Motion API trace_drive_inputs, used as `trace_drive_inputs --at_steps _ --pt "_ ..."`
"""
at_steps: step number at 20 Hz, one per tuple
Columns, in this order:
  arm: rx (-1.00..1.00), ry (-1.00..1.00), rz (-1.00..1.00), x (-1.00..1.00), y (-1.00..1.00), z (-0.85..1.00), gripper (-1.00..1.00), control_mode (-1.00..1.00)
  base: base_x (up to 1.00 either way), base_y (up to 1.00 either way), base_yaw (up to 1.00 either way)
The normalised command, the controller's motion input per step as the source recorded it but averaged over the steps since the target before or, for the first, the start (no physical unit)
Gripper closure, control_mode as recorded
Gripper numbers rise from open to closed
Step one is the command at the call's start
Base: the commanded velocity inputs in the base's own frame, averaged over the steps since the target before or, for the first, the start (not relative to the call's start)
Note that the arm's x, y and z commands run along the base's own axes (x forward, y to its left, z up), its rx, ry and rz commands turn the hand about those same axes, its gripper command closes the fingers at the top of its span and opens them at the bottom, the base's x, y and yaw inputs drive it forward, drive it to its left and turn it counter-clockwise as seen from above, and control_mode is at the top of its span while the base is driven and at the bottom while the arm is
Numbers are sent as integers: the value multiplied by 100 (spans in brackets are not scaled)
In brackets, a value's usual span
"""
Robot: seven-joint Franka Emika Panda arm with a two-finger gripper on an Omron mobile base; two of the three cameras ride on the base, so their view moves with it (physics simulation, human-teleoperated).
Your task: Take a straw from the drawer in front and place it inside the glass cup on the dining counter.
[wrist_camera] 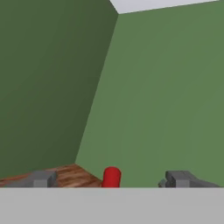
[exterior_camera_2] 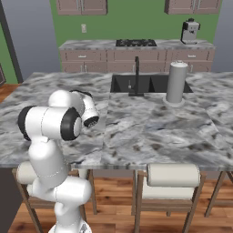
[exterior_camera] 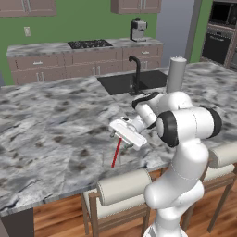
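The red straw (exterior_camera: 116, 153) stands tilted on the dining counter (exterior_camera: 55, 134) near its front edge, with its top just under my gripper (exterior_camera: 122, 138). In the hand view the straw's round red end (wrist_camera: 111, 176) sits between my two fingertips (wrist_camera: 41, 178), which stand wide apart and touch neither side of it. The gripper (wrist_camera: 113, 180) is open. The glass cup is too clear for me to make out around the straw's lower part. The drawer is out of view.
A tall grey cylinder (exterior_camera: 176, 73) stands right of the dark sink (exterior_camera: 121, 83) and black faucet (exterior_camera: 135, 70). Padded stools (exterior_camera: 124, 186) line the counter's front edge beside my base. A back counter with a cooktop (exterior_camera: 90, 44) and coffee machine (exterior_camera: 137, 29) lies beyond.
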Motion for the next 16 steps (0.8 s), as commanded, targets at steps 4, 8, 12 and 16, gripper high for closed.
trace_drive_inputs --at_steps 4,8,12,16 --pt "-9 -8 -10 -3 -62 38 -100 -100 0 0 0" --pt "-10 -10 -13 -1 -62 41 -100 -100 0 0 0" --pt "-15 -27 -7 -34 -25 45 -100 -100 0 0 0" --pt "-18 -40 -2 -60 -1 56 -100 -100 0 0 0"
